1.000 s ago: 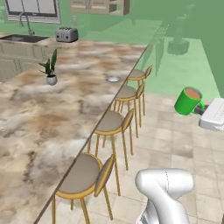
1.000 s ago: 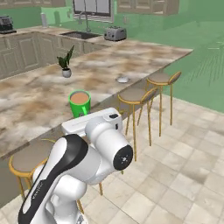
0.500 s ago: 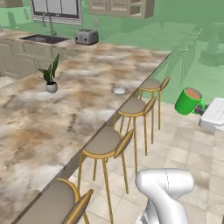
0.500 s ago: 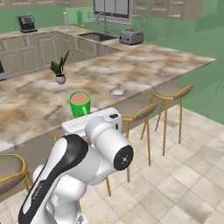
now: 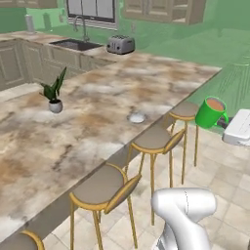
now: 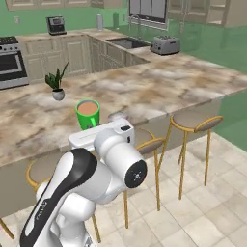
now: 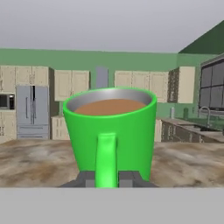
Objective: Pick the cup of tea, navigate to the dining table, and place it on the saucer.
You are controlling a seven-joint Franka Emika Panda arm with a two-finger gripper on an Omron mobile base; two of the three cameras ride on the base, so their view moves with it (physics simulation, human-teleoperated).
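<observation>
The fingers (image 7: pixel 108 178) are pinched on the handle of the cup of tea (image 7: pixel 110 131), their two dark tips rising at six o'clock on either side of the handle strip in the hand view. The cup sits upright with its brown liquid level, likely held so to keep it from spilling while the base drives. In the left base view the cup of tea (image 5: pixel 211 112) hangs in the air over the floor, off the tabletop's edge, at about three o'clock from the saucer (image 5: pixel 137 117). The saucer lies bare on the dining table (image 5: pixel 73 122), near the stool-side edge. A potted plant (image 5: pixel 53 93) stands at nine o'clock from the saucer, well apart from it, so it should not hinder the placing. Bar stools (image 5: pixel 152 141) line the edge between the robot and the tabletop; the base probably cannot come close, and the arm must reach over them.
</observation>
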